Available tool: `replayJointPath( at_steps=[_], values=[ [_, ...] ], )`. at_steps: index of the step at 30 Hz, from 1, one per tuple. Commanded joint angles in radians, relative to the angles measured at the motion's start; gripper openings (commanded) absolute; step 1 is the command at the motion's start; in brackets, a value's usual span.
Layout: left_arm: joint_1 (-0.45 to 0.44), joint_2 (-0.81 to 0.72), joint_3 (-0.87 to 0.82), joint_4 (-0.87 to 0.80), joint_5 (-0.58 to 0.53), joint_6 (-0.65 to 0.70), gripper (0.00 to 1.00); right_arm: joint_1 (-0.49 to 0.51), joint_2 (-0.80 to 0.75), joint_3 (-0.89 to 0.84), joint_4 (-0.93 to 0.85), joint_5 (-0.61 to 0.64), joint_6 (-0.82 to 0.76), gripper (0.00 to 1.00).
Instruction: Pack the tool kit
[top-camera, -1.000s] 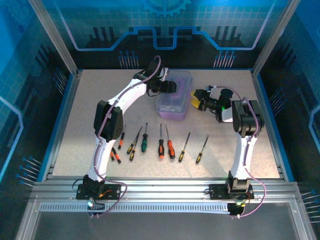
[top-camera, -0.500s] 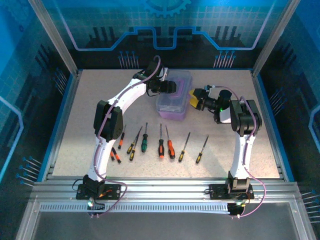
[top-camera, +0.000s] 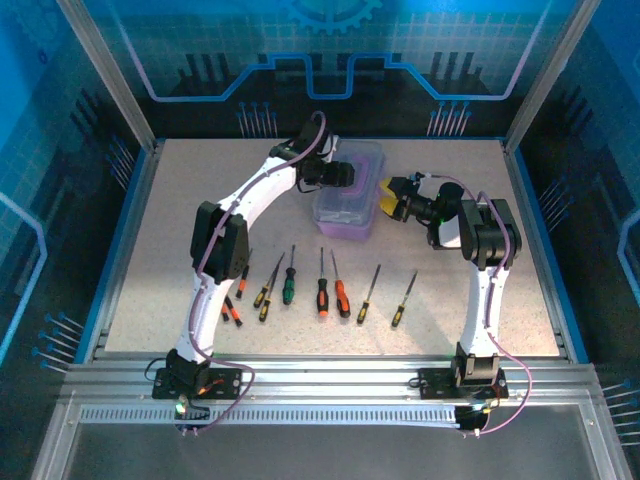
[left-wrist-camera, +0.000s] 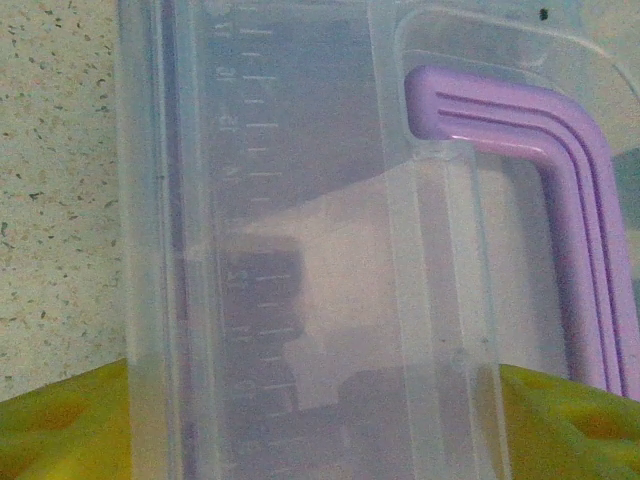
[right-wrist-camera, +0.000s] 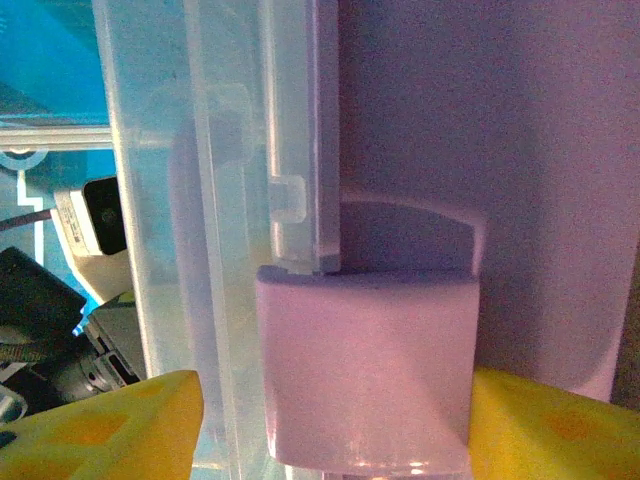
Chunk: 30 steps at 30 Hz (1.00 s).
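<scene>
right jaws nearer case (top-camera: 345, 212), narrowing

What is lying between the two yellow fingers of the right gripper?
In the right wrist view, the purple latch of the case lies between the fingers of the right gripper.
</scene>
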Motion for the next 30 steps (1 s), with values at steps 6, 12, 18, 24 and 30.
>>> replayJointPath(
  at_steps=[6, 12, 18, 24, 30],
  values=[
    [-0.03, 0.135, -0.028, -0.235, -0.173, -0.001, 0.37, -0.022, -0.136, 0.043, 0.139, 0.003, 0.045, 0.68],
    [-0.03, 0.149, -0.026, -0.239, -0.196, -0.009, 0.37, -0.051, -0.171, 0.038, 0.139, 0.016, 0.062, 0.67],
    [-0.029, 0.153, -0.026, -0.242, -0.214, -0.01, 0.37, -0.08, -0.191, 0.013, 0.139, 0.031, 0.064, 0.63],
    [-0.026, 0.154, -0.024, -0.247, -0.223, -0.005, 0.37, -0.113, -0.208, -0.017, 0.139, 0.029, 0.061, 0.62],
    [-0.026, 0.153, 0.001, -0.258, -0.191, -0.013, 0.37, -0.14, -0.223, -0.061, 0.133, 0.051, 0.046, 0.62]
  ],
)
